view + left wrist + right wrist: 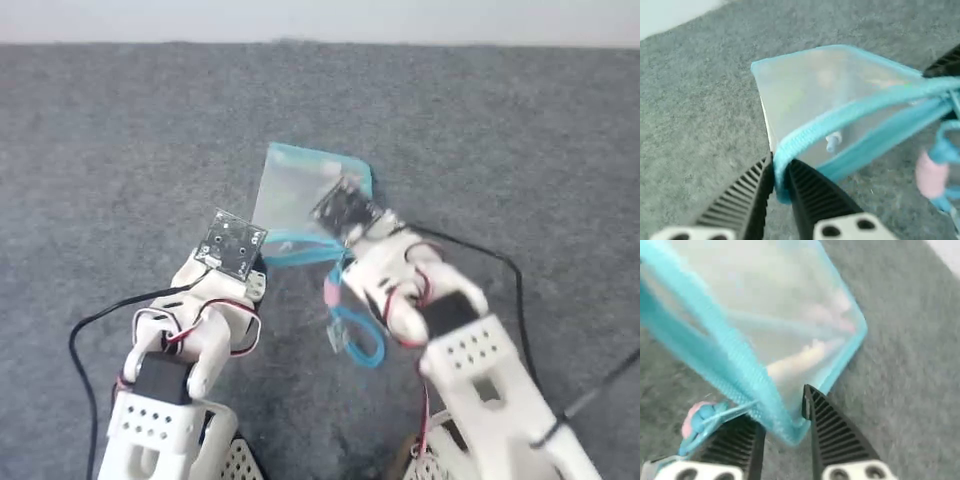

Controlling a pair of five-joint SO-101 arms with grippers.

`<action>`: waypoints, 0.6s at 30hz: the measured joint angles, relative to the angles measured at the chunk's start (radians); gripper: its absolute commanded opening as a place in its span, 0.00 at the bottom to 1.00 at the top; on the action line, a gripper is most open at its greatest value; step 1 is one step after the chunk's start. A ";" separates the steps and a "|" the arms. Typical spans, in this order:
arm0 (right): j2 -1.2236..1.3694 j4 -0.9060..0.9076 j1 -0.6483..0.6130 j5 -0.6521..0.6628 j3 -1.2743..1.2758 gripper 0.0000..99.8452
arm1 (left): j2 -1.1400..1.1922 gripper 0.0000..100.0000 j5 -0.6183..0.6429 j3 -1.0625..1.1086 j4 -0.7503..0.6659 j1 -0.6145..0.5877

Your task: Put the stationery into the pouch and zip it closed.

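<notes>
**Pouch held at both near corners for zipping.** The translucent pouch (300, 195) is mid-table, with its blue zip edge (860, 112) on the near side, held up above the grey mat. The left gripper (781, 170) has its fingers clamped together on the left end of that edge. The right gripper (782, 410) has its fingers closed on the right near corner. We judge this two-point hold is meant to keep the edge taut so the slider can run. Inside the pouch we see pale, stick-like stationery (800, 360), though we cannot tell what kind. The pink-and-blue pull cord (340, 300) hangs at the right end. The edge's two bands appear parted, so we judge the zip still open.
</notes>
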 measured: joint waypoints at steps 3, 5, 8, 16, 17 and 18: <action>0.118 -0.028 0.038 -0.025 -0.040 0.01 | -0.008 0.19 0.000 0.000 -0.008 0.002; 0.181 -0.055 0.052 -0.032 -0.054 0.01 | -0.009 0.19 0.000 0.000 -0.008 0.002; 0.238 -0.071 0.064 -0.064 -0.080 0.01 | -0.002 0.19 0.000 0.003 -0.009 0.005; 0.245 -0.060 0.075 -0.087 -0.101 0.01 | -0.249 0.19 0.000 0.032 0.046 0.011; 0.245 -0.044 0.075 -0.089 -0.110 0.01 | -0.284 0.19 -0.002 0.060 0.051 0.021; 0.244 -0.021 0.072 -0.089 -0.121 0.01 | -0.308 0.20 -0.012 0.087 0.051 0.038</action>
